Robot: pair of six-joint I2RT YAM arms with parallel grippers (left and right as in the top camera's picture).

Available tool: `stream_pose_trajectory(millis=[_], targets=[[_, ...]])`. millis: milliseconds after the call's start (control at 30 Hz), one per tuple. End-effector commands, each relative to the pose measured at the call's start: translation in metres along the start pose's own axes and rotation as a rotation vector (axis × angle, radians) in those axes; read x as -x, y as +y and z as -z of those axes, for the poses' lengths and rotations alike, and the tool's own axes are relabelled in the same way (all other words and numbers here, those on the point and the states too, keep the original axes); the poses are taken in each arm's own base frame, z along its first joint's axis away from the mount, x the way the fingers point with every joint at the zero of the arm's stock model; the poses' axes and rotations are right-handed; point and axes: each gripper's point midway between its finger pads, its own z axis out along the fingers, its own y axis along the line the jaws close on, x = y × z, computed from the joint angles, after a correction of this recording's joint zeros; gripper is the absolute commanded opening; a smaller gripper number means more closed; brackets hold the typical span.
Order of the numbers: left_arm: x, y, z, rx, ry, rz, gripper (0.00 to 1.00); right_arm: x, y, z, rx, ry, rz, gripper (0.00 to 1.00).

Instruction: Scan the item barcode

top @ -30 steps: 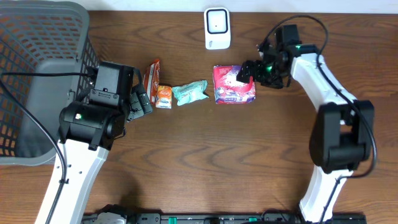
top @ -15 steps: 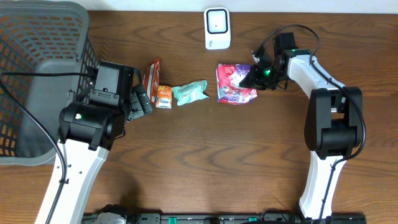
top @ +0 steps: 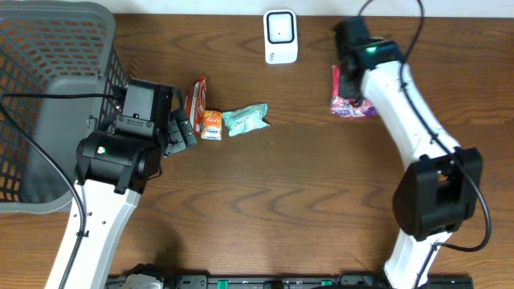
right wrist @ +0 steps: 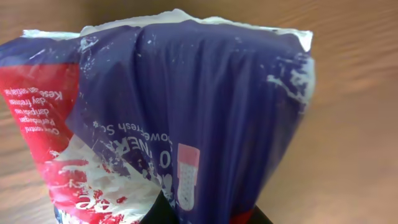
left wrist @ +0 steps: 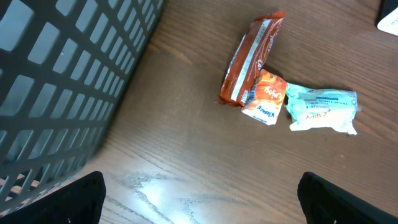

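Currently your right tool (top: 347, 79) is clamped on the packet (top: 357, 106) at the scanner's (top: 280, 36) four o'clock; left tool (top: 183, 130) gapes wide, empty.

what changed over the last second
The right pincer shut on the pack and carried it to the right, away from the snacks. The left pincer, snacks, scanner and basket stayed put.

Red-and-purple packet (right wrist: 186, 112), grey lattice basket (top: 48, 32), white scanner (top: 280, 36), brown wood-grain table (top: 281, 201)
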Motion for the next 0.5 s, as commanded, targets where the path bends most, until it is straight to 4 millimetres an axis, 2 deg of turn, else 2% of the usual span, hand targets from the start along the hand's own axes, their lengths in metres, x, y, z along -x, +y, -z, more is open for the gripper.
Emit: stream_pose_trajectory(millis=[0, 133, 200, 233, 267, 333, 400, 467], targets=[[0.0, 0.0, 0.0, -0.002, 0.004, 0.019, 0.98, -0.008, -0.006, -0.007, -0.266, -0.083, 0.038, 0.01], [0.0, 0.0, 0.0, -0.002, 0.004, 0.019, 0.98, -0.031, 0.043, -0.017, -0.253, -0.079, 0.148, 0.02], [0.0, 0.0, 0.0, -0.002, 0.004, 0.019, 0.98, -0.041, 0.064, -0.018, -0.244, -0.085, 0.198, 0.09], [0.0, 0.0, 0.0, -0.002, 0.004, 0.019, 0.98, -0.045, 0.074, -0.017, -0.236, -0.089, 0.219, 0.15], [0.0, 0.0, 0.0, -0.002, 0.004, 0.019, 0.98, -0.051, 0.086, -0.013, -0.218, -0.096, 0.242, 0.27], [0.0, 0.0, 0.0, -0.002, 0.004, 0.019, 0.98, -0.058, 0.105, -0.004, -0.174, -0.109, 0.265, 0.46], [0.0, 0.0, 0.0, -0.002, 0.004, 0.019, 0.98, -0.061, 0.124, 0.008, -0.12, -0.126, 0.278, 0.68], [0.0, 0.0, 0.0, -0.002, 0.004, 0.019, 0.98, -0.064, 0.147, 0.023, -0.041, -0.133, 0.284, 0.81]])
